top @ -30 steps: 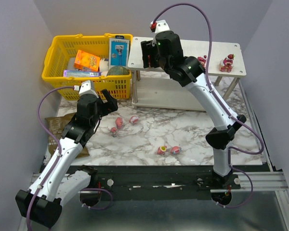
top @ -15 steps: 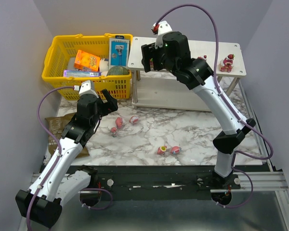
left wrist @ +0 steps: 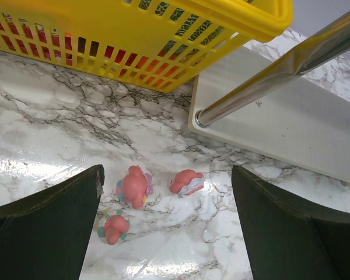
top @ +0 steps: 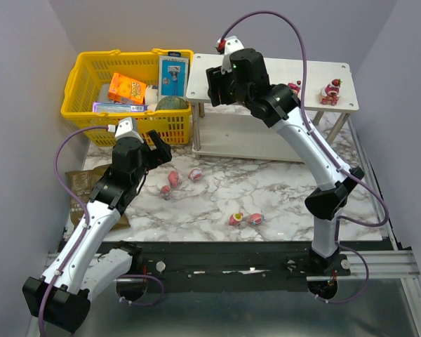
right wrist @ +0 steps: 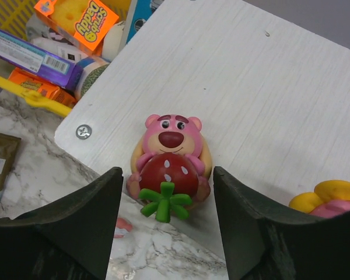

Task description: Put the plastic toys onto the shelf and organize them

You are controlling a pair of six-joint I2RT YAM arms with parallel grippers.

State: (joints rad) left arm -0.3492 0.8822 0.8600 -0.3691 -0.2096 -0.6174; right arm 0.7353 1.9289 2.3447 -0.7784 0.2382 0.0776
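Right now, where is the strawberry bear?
The right wrist view shows the strawberry bear on the shelf top, at the edge by the corner screw, between the fingers of the right gripper; a yellow-petalled toy sits to its right.

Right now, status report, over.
Left gripper open above three pink plastic toys. Right gripper straddles pink strawberry bear on white wooden shelf, grip unclear. Nothing blocking.

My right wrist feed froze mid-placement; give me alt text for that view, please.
A pink bear toy hugging a strawberry rests on the white shelf near its corner, between the fingers of the right gripper; contact unclear.
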